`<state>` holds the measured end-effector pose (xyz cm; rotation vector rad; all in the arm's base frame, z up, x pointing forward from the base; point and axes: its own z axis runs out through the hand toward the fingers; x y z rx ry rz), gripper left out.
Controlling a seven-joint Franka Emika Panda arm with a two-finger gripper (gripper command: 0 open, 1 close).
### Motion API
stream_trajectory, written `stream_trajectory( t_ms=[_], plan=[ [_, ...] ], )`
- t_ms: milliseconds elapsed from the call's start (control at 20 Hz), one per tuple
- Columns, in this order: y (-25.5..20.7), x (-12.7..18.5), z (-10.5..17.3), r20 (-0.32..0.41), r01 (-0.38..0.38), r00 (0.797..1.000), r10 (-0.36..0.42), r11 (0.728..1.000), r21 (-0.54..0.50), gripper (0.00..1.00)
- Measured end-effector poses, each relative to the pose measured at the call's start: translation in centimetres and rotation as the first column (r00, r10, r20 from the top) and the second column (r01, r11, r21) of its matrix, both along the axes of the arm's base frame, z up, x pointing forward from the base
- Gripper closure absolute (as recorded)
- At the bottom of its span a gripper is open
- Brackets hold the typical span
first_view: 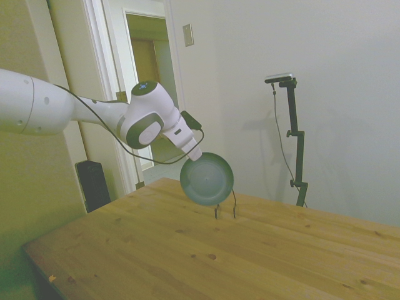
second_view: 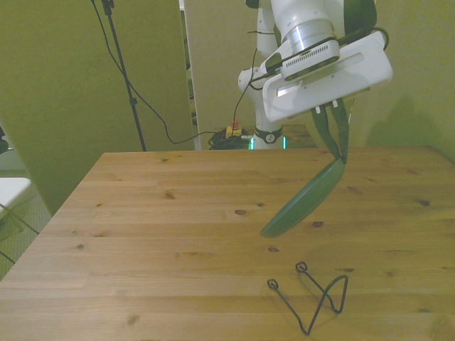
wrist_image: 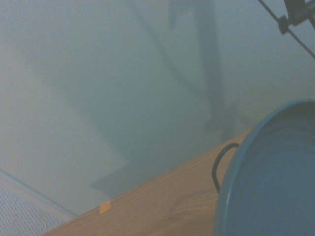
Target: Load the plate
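Note:
The dark green plate (first_view: 207,179) hangs in the air, held edge-on and tilted, with my gripper (first_view: 199,156) shut on its upper rim. In the front view the plate (second_view: 306,199) slants down toward the front view's left from the gripper (second_view: 338,155), a little above the wooden table (second_view: 163,213). A thin dark wire rack (second_view: 313,295) stands on the table nearer the camera than the plate; from the side the rack (first_view: 225,209) shows just under the plate's lower edge. The wrist view shows the plate's inside (wrist_image: 275,182) and a loop of the rack (wrist_image: 219,164) behind it.
The table (first_view: 156,250) is bare wood around the rack. A black box (first_view: 92,184) stands on the floor beyond the table's far corner, by a doorway. Cables (second_view: 234,131) lie on a raised wooden surface by my base, behind the table.

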<state>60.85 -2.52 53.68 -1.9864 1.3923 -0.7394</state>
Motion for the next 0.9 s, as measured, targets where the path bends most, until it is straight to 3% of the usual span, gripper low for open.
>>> stream_trajectory(
  t_ms=[150,400,900],
  plan=[
    [0.2,-0.9,-0.5,0.099,-0.013,0.995,0.013,1.0,0.002,1.0],
    [0.7,-1.2,0.0,0.203,-0.022,0.979,0.016,0.999,0.029,1.0],
    [0.2,-0.9,-1.0,0.229,-0.041,0.973,0.033,0.999,0.029,1.0]
  ],
)
